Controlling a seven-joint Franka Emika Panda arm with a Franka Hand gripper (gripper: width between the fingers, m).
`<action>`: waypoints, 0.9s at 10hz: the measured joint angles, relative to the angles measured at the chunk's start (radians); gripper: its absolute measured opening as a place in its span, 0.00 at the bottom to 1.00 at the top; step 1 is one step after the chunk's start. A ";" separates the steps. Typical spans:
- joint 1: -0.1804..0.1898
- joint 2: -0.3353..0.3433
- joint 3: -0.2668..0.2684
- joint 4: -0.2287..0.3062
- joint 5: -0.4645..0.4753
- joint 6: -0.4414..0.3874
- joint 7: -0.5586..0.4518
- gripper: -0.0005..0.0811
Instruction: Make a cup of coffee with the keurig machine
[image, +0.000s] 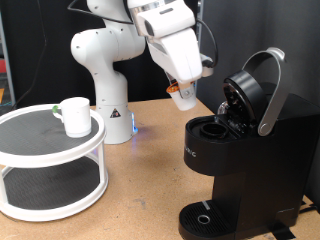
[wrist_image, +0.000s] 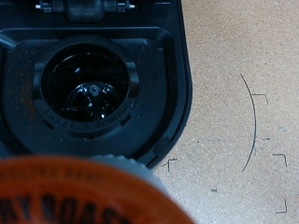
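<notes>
Gripper (image: 184, 93): above and just left of the keurig's (image: 235, 150) open pod chamber, clamped on an orange-topped pod (wrist_image: 79, 191).
Keurig: exterior view's right; lid (image: 255, 92) raised, chamber (wrist_image: 89, 89) exposed.
Cup (image: 75, 115): on a white two-tier stand (image: 50, 165), exterior view's left, well apart from the keurig.

A white two-tier round stand (image: 50, 165) with dark shelf surfaces is seen on the tan tabletop (image: 150, 180), at the exterior view's left of it, while thin black pen marks (wrist_image: 250, 121) are drawn on that tabletop's surface.
</notes>
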 joint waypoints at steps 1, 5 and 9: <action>0.001 0.002 0.005 0.001 0.005 0.000 0.000 0.54; 0.000 0.002 0.010 -0.007 0.017 0.000 -0.013 0.54; 0.011 0.013 0.046 -0.031 0.037 0.050 0.003 0.54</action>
